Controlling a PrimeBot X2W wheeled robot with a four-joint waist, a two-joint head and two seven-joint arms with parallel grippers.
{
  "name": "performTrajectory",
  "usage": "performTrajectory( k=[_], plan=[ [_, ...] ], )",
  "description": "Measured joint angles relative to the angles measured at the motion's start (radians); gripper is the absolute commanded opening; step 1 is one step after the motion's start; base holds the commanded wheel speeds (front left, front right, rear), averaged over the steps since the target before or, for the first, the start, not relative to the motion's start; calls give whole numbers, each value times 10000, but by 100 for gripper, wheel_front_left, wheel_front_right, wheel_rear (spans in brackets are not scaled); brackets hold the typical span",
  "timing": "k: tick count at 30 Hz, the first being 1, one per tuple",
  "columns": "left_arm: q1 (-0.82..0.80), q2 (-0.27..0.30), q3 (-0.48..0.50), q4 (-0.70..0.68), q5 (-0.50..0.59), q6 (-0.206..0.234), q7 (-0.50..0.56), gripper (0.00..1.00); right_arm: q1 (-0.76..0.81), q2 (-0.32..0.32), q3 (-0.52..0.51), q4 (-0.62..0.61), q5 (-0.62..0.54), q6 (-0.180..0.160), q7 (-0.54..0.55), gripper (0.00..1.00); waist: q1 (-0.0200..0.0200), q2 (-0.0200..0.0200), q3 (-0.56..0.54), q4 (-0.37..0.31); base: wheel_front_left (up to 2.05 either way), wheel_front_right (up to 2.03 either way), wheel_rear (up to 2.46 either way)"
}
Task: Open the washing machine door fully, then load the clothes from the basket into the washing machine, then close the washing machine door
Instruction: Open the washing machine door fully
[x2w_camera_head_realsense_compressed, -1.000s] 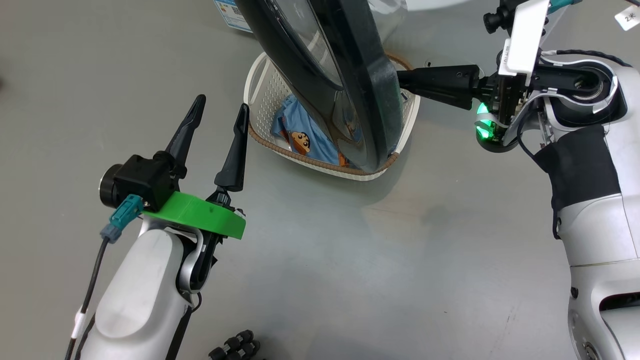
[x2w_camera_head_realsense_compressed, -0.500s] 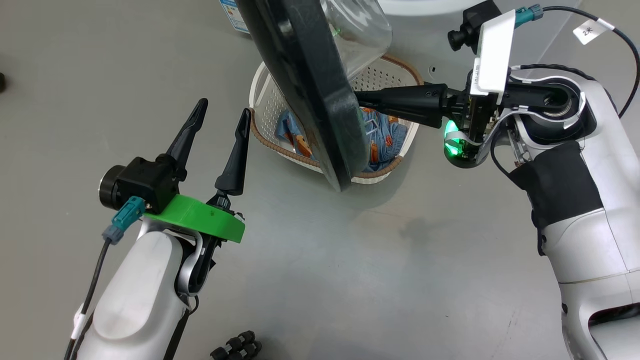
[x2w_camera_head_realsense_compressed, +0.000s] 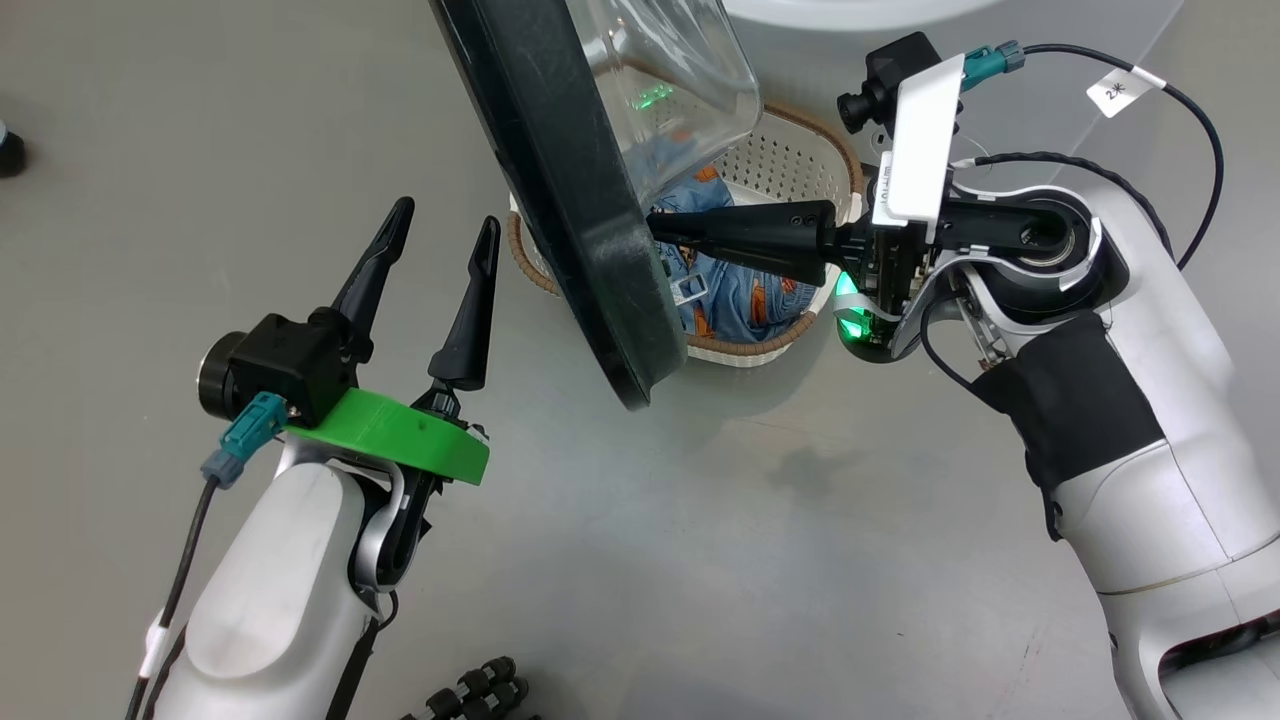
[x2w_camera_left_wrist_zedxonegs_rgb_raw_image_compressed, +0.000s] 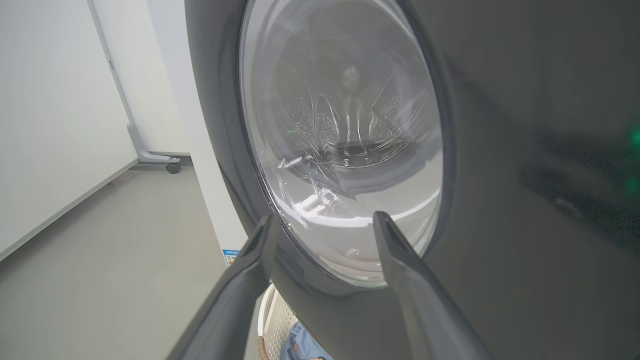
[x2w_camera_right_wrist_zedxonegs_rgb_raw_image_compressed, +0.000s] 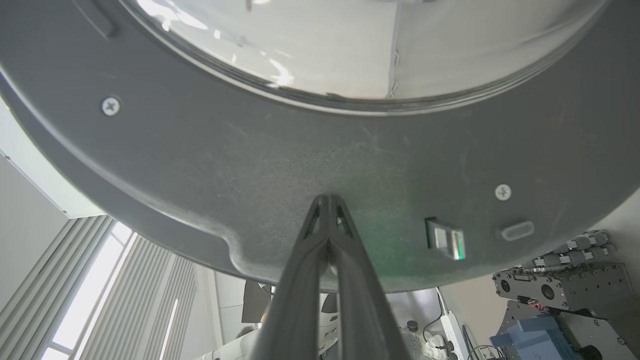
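While pinched closed, right gripper (x2w_camera_right_wrist_zedxonegs_rgb_raw_image_compressed: 328, 201) touches door (x2w_camera_right_wrist_zedxonegs_rgb_raw_image_compressed: 200, 165).

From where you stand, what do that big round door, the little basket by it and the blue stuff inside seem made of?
The washing machine door: dark moulded plastic, probably; its inner face looks grainy, matte and screwed. Its bulging centre: clear, glossy, likely glass. The basket: cream perforated plastic with a brown woven-looking rim. The clothes: soft printed fabric, crumpled.

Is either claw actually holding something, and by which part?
Nothing is held. The right gripper is shut, its tips merely pressing the washing machine door on its black rim's inner face. The left gripper is open and empty.
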Motion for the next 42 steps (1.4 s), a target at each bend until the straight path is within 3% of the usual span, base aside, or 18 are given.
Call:
performTrajectory(
  k=[12,21,42],
  plan=[
    [-1,-27,6,2,-27,0,0,100,0,-6,861,-77,355,-2,-692,0,0,0,62,85,0,0,0],
    [4,-19,366,65,-36,0,0,100,2,19,888,40,589,23,-1145,0,0,0,-41,-47,0,0,0],
    [838,533,857,617,-38,0,0,100,1545,71,150,972,759,1051,-1965,0,0,0,-1417,-780,0,0,0]
  ],
)
